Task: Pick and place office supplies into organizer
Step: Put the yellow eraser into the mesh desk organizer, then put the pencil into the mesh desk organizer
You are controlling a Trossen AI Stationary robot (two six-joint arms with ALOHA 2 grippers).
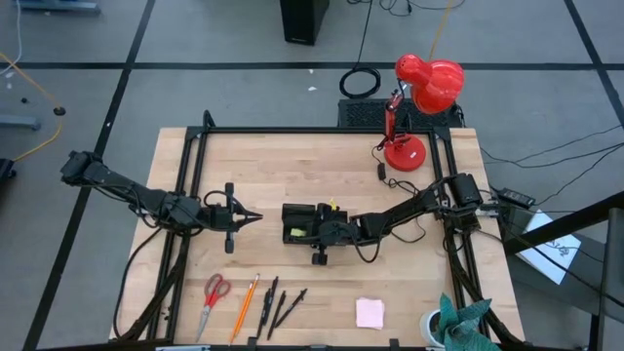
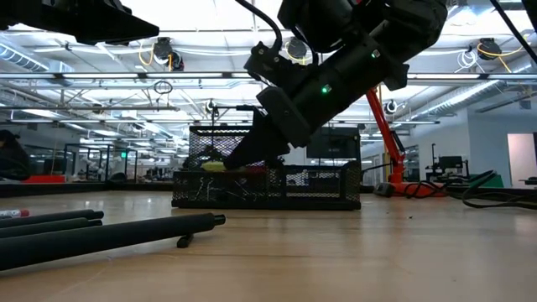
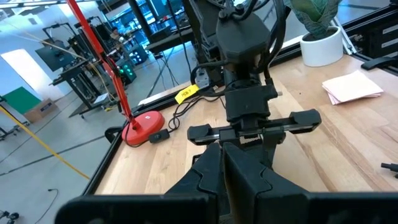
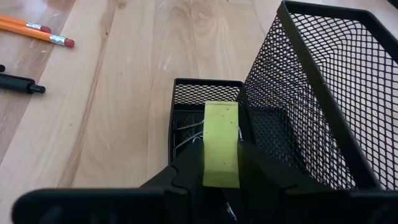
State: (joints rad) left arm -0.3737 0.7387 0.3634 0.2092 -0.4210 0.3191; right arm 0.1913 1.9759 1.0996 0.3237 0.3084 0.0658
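1. Right gripper [image 4: 221, 163] is part open around a yellow-green piece [image 4: 221, 143], not yet holding it, in the shallow compartment of the organizer [image 1: 302, 222]; the taller mesh compartment is just beside it.
2. Wrist view: the piece is upright between the fingers [image 4: 186, 168], by some thin metal clips [image 4: 186, 134] in the shallow compartment.
3. Low view: the right arm slants down into the organizer [image 2: 268, 184], with the yellow piece [image 2: 214, 166] at the rim.
4. Organizer sits mid-bench [image 1: 292, 166], under the right gripper [image 1: 314, 232].
5. Left gripper [image 1: 252, 218] hovers well left of the organizer, fingers together at a point, holding nothing; it faces the right arm.
6. Near the front edge: scissors [image 1: 213, 297], two pencils just right of them, then black pens [image 1: 278, 304] next to them, all lying flat and apart from the organizer.
7. Pink pad [image 1: 370, 312] lies flat on the front of the bench, right of the pens.
8. Red lamp [image 1: 419, 107] stands at the back right corner, well apart from the organizer.
9. White pot with a plant [image 1: 453, 327] is at the front right corner.
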